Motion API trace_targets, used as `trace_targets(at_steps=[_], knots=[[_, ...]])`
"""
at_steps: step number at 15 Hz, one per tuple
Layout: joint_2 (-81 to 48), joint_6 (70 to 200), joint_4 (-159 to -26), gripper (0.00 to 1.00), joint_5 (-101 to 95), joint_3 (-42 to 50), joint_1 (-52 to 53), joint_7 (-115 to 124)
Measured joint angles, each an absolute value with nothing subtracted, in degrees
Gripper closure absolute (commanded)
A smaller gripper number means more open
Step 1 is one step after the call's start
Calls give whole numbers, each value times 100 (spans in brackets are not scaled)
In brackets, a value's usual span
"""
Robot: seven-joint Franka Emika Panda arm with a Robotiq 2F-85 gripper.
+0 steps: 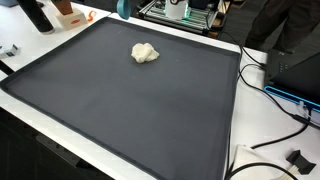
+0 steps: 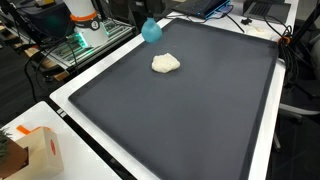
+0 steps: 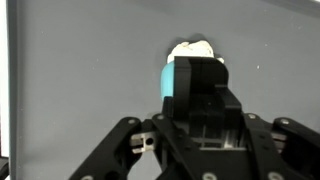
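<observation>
One crumpled cream-white cloth lump (image 1: pixel 145 53) lies alone on the dark grey mat (image 1: pixel 120 110) covering the white worktop (image 2: pixel 80 140), free to reach from any side; the black claw (image 3: pixel 193 80) hovers near it, seemingly held half open, holding a teal, round-ended thing

You're running this in what's looking like a robotics lab or an engineering workshop, definitely not somebody's home. Everything's happening around a big dark mat (image 1: pixel 150 110) that's lying on a white bench (image 1: pixel 245 115). Just past the mat's far edge, an open rack of electronics (image 2: pixel 80 38) is glowing green. Off one side of the mat, black cables (image 1: pixel 262 68) are trailing over the bench, and a loose black connector (image 1: pixel 297 158) is lying near them. By the mat's near corner in an exterior view, a cardboard box (image 2: pixel 35 150) is sitting.
</observation>
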State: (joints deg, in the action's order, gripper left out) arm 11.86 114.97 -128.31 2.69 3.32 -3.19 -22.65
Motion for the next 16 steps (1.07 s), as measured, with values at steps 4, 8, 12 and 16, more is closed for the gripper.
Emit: trace_targets(at_steps=[4, 8, 12, 16], knots=[[1160, 11493, -12811, 75, 356, 362, -309, -2376], [870, 11442, -12646, 75, 1340, 771, -299, -3714], [403, 11040, -12410, 75, 2504, 1120, -391, -5159], [-142, 10234, -12108, 75, 3351, 1195, -640, -6118]])
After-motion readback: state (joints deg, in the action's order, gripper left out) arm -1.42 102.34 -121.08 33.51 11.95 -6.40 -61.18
